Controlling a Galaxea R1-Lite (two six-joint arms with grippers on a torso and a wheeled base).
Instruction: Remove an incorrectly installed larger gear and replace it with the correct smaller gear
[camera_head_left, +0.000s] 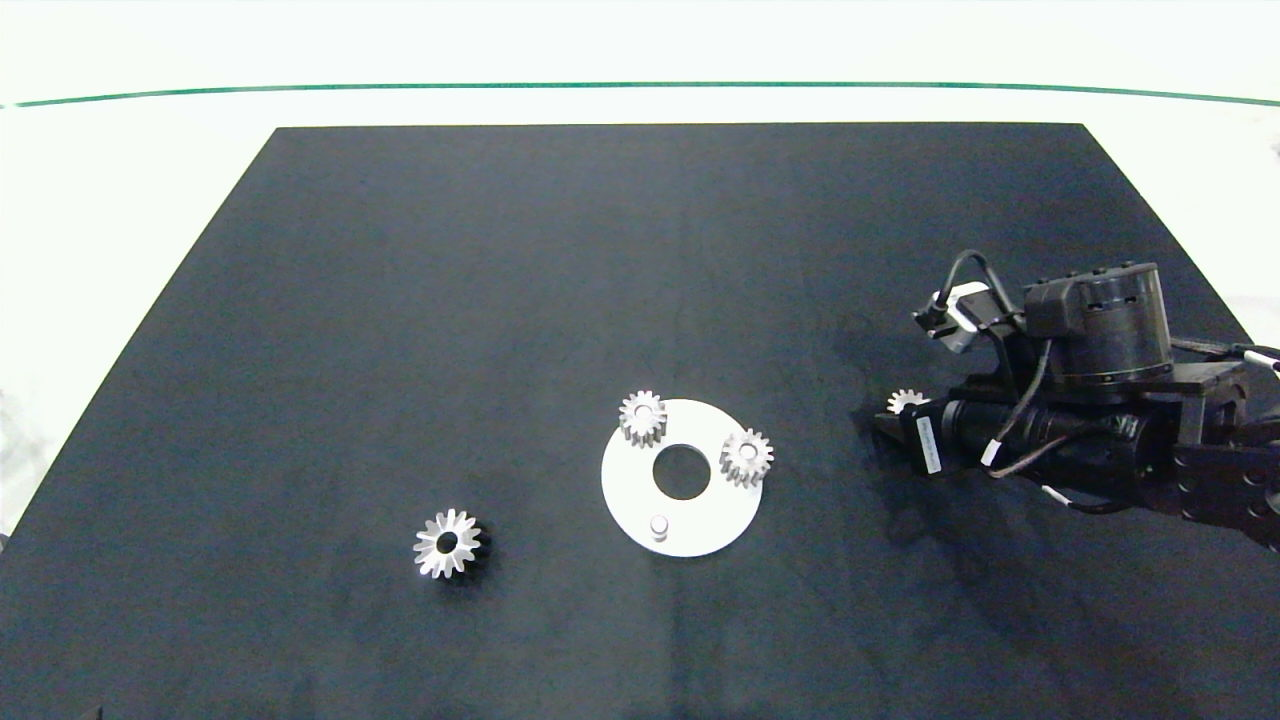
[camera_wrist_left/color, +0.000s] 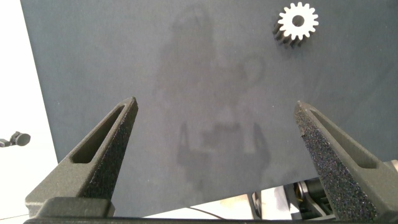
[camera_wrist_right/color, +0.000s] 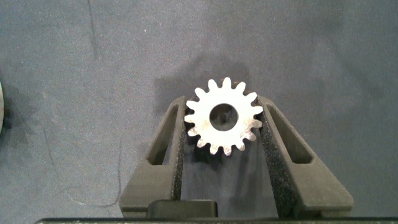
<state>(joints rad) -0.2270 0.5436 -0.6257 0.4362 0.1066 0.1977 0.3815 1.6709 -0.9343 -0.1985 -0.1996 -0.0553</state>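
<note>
The larger gear (camera_head_left: 447, 543), with long pointed teeth, lies loose on the black mat to the left of the white disc plate (camera_head_left: 700, 530); the left wrist view also shows the larger gear (camera_wrist_left/color: 297, 23). A smaller gear (camera_head_left: 642, 417) and a second one (camera_head_left: 747, 457) sit on the plate, whose short peg (camera_head_left: 659, 524) is bare. My right gripper (camera_head_left: 893, 418) is right of the plate, shut on a third smaller gear (camera_wrist_right/color: 224, 118), both pads touching its teeth. My left gripper (camera_wrist_left/color: 214, 109) hangs open over bare mat, away from the larger gear.
The black mat (camera_head_left: 500, 280) covers most of the white table. The plate has a large round centre hole (camera_head_left: 682, 472). The left arm is outside the head view. The right arm's dark body reaches in from the right edge.
</note>
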